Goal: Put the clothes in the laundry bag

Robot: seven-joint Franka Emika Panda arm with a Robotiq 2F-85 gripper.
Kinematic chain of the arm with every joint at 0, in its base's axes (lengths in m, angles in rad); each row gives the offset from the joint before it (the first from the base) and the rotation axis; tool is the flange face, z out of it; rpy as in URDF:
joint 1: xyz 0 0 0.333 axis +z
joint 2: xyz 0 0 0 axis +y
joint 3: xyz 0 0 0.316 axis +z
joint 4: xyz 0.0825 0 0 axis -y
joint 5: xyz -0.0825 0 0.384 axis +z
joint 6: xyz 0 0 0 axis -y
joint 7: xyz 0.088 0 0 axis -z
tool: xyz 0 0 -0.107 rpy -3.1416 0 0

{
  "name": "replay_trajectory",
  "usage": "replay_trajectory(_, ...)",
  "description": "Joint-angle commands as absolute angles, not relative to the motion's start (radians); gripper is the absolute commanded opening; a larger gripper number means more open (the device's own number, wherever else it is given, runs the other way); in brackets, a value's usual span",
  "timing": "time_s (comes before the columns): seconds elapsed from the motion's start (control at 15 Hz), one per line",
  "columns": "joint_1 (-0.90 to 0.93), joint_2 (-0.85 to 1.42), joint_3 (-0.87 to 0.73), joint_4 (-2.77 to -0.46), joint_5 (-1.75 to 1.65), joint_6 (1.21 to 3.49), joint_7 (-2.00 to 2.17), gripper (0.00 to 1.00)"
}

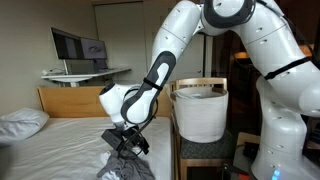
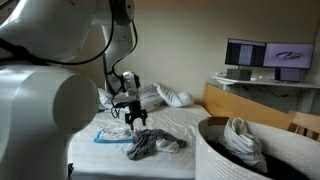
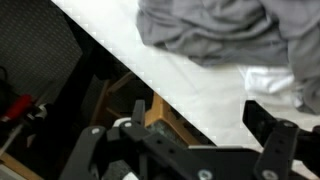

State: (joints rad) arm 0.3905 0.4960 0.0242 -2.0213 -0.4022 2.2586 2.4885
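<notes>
A pile of grey clothes (image 1: 126, 166) (image 2: 156, 143) lies crumpled on the white bed; in the wrist view the clothes (image 3: 215, 28) fill the top edge. My gripper (image 1: 126, 141) (image 2: 135, 119) (image 3: 200, 120) hangs well above the bed at the pile's edge, open and empty, with white sheet showing between its fingers. The white laundry bag (image 1: 200, 118) stands upright on a wooden chair beside the bed. In an exterior view the bag (image 2: 215, 155) holds a white cloth (image 2: 240, 136).
The white bed sheet (image 3: 185, 80) ends at an edge with a wooden chair (image 3: 152, 110) below. Pillows (image 1: 20, 122) (image 2: 172, 96) lie at the head. A blue-white flat item (image 2: 108, 135) lies by the clothes. A desk with a monitor (image 1: 78, 45) (image 2: 265, 55) stands behind.
</notes>
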Motion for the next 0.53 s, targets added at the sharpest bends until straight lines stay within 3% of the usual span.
replay_trajectory(0.0,0.388,0.499,0.067,-1.999,-0.324,2.235,2.468,1.0)
replay_trajectory(0.47,0.482,0.602,-0.032,-1.93,-0.482,2.496,2.647,1.0)
